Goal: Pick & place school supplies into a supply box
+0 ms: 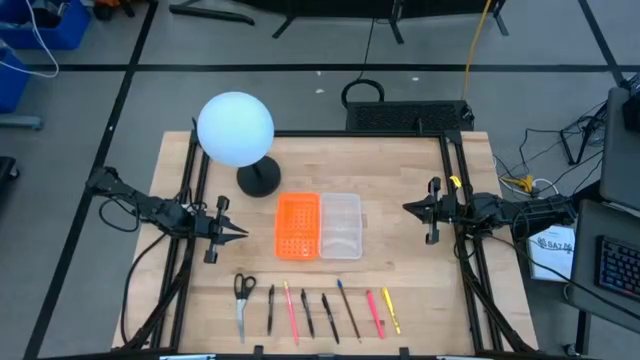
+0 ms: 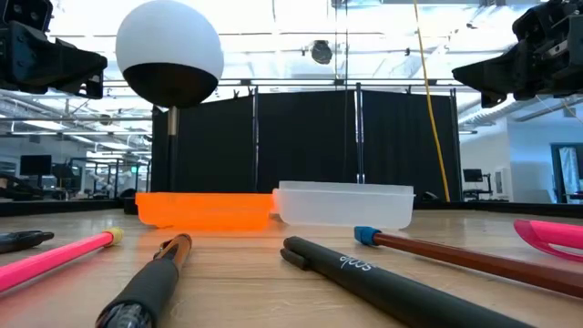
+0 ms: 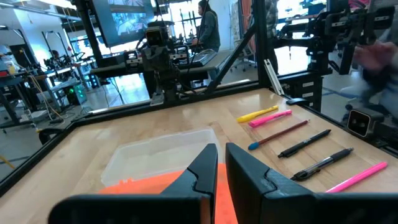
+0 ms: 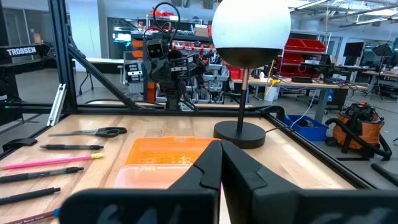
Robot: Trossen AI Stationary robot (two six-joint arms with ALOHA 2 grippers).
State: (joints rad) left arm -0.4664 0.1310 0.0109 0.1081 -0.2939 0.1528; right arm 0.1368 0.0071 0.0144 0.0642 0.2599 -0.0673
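- Right now both arms are hovering at the table's sides, neither one holding anything.
- Over at nine o'clock the left gripper is hanging above the wood, its fingers pressed almost together with only a thin slit between them, pointing toward the middle.
- Opposite it at three o'clock the right gripper is facing inward too, its fingers closed nearly tight and gripping nothing.
- At the centre the supply box is lying empty, touching the orange perforated tray that is sitting on its nine o'clock side.
- Toward six o'clock the school supplies are lying in a row on the table, well apart from the box.
- At the row's nine o'clock end the scissors are resting with handles toward the box.
- Next along the row are a black pen, a pink pencil, two more black pens, a blue-tipped pencil, a pink marker and a yellow marker.
- At eleven o'clock a white globe lamp is standing on its round black base.
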